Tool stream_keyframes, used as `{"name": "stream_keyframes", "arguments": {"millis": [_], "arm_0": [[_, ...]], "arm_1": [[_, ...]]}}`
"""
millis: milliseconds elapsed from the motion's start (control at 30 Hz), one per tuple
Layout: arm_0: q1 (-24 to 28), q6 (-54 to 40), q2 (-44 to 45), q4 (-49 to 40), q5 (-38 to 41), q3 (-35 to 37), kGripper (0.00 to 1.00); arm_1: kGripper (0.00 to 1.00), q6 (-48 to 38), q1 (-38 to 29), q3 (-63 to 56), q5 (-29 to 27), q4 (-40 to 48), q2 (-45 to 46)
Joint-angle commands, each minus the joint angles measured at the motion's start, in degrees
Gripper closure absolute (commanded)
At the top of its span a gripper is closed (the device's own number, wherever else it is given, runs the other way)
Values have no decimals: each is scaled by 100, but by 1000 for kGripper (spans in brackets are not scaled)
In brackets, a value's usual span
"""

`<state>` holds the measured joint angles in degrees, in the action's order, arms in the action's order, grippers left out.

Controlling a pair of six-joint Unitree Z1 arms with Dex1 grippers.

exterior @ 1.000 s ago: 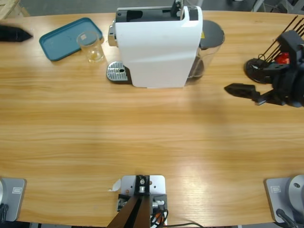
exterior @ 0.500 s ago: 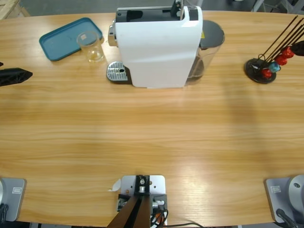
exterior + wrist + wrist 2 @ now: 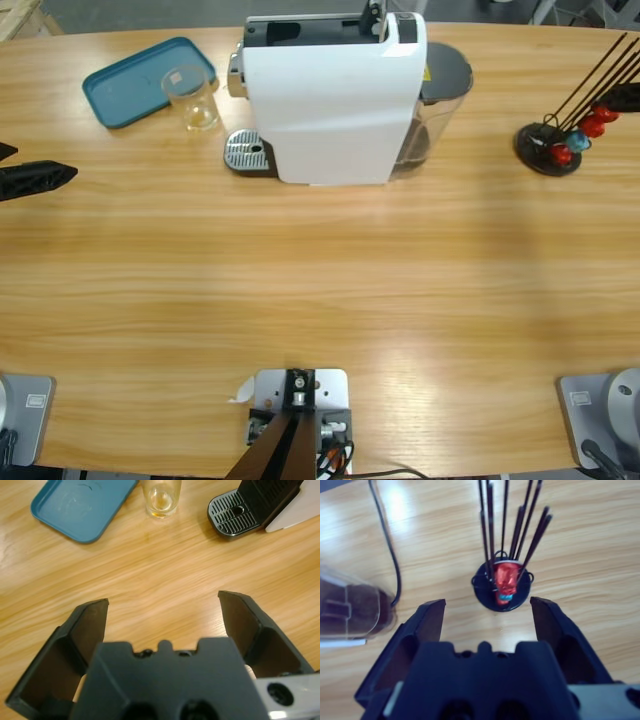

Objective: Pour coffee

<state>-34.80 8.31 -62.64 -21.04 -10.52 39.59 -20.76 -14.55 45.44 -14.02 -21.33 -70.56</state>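
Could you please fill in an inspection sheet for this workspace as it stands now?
Surface: long wooden table, no spills seen.
Job's things: clear glass upright on the table near the blue tray's edge, no coffee seen in it; white coffee machine with an unoccupied drip grate.
Clutter: capsule stand with red and blue capsules on black rods.
Grippers: left gripper open and holding nothing, facing the glass; right gripper open and holding nothing, facing the capsule stand.
Cables: one black cable on the table beside the machine's water tank.
Surroundings: chair legs and a wooden object beyond the table.
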Motion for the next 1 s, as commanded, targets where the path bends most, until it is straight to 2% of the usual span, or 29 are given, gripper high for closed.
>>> {"name": "stream_keyframes", "arguments": {"millis": [33, 133, 1000], "arm_0": [[-35, -5, 165, 137, 41, -277, 55], [-35, -5, 147, 165, 41, -284, 55], [-35, -14, 172, 258, 41, -356, 55]], "arm_1": [[248, 11, 293, -167, 132, 368, -538], [294, 21, 295, -176, 248, 419, -687], [294, 123, 576, -95, 138, 454, -1089]]}}
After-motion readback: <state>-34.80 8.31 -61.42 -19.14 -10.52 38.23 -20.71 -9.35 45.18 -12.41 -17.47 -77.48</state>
